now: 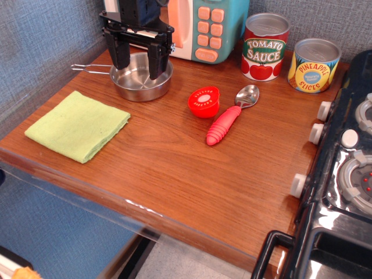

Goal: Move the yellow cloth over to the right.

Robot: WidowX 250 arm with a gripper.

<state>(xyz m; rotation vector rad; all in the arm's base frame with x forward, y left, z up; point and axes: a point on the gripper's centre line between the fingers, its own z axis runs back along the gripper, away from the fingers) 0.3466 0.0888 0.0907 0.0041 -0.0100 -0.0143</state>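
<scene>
The yellow cloth (78,124) is a flat, folded lime-yellow square lying at the front left of the wooden table. My gripper (138,65) hangs at the back of the table, above the steel pan (141,79), well behind and to the right of the cloth. Its two black fingers (120,55) stand apart, open and empty.
A red toy tomato half and a spoon with a red handle (229,119) lie mid-table. A tomato sauce can (264,47) and a pineapple slices can (314,65) stand at the back right. A toy microwave (203,26) stands at the back. A black stove (343,174) borders the right edge.
</scene>
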